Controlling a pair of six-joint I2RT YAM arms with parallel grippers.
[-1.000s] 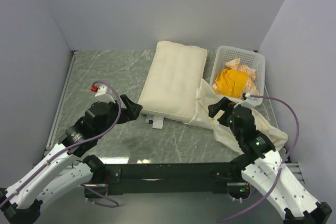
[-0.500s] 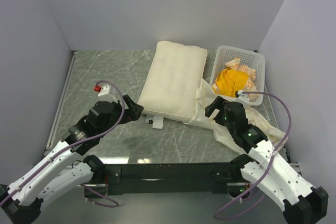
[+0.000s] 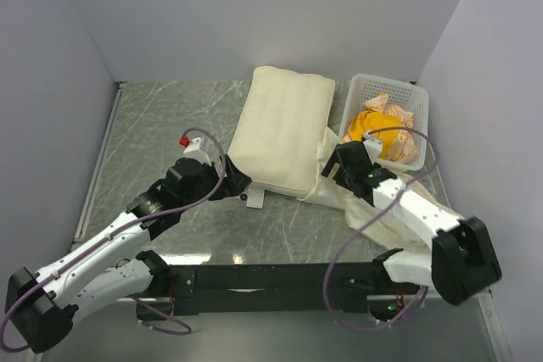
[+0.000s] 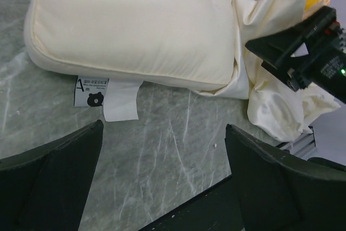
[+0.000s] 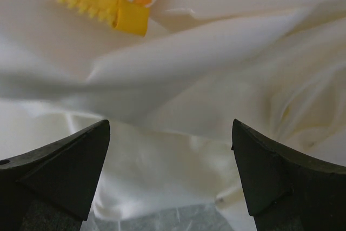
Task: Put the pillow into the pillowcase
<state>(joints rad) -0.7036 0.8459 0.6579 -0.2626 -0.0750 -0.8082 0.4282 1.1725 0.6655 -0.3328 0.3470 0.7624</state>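
The plump cream pillow (image 3: 280,129) lies at the back middle of the table, its white tags (image 4: 102,90) at the near edge. It fills the top of the left wrist view (image 4: 135,20). The limp cream pillowcase (image 3: 339,197) lies crumpled against the pillow's right side and trails to the right front; it also shows in the left wrist view (image 4: 270,112) and fills the right wrist view (image 5: 178,79). My left gripper (image 3: 240,184) (image 4: 164,133) is open and empty, just left of the tags. My right gripper (image 3: 333,163) (image 5: 170,128) is open, close over the pillowcase.
A white plastic basket (image 3: 422,116) stands at the back right and holds an orange-yellow cloth (image 3: 373,129) and patterned cloths. The orange-yellow cloth's edge shows in the right wrist view (image 5: 124,17). Grey walls close in the left, back and right sides.
My left gripper has moved right and forward, up to the pillow's near edge. My right gripper has moved down onto the pillowcase beside the pillow. Both stay open.
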